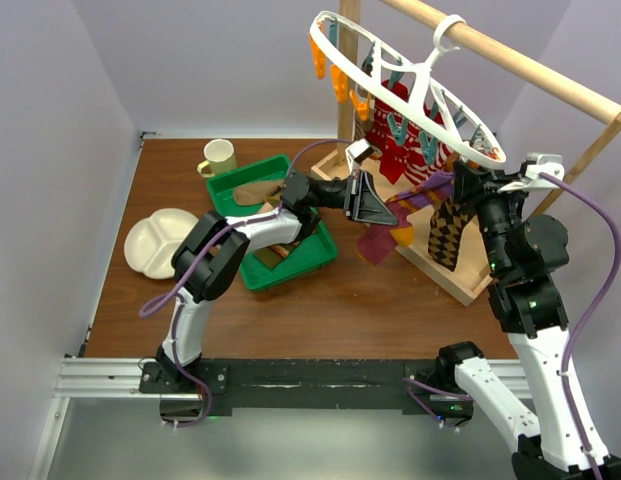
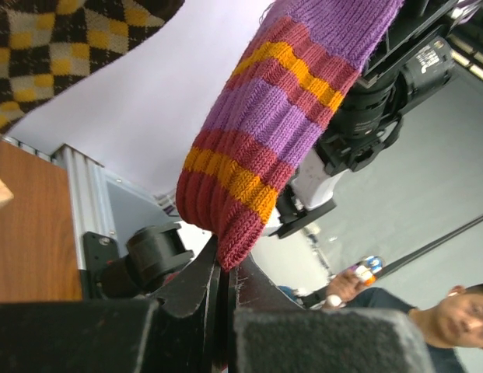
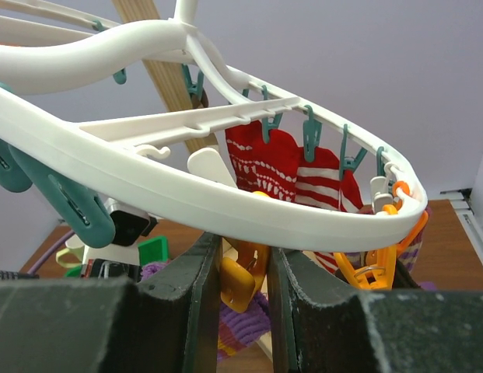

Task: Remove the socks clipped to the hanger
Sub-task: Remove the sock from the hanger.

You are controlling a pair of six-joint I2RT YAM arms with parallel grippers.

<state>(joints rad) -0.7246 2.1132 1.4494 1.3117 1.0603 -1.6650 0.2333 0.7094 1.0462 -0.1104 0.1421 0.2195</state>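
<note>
Left claw (image 2: 222,268) pinches a purple, maroon and orange striped knit sock (image 2: 264,140) below the white plastic oval hanger (image 3: 187,206); right claw (image 3: 243,252) squeezes its orange plastic clip (image 3: 239,284).

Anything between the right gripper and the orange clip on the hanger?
Nothing visible. The orange clip sits right between the right gripper's fingers, just under the hanger rim. The purple sock shows below it, its leg pinched in the left gripper.
</note>
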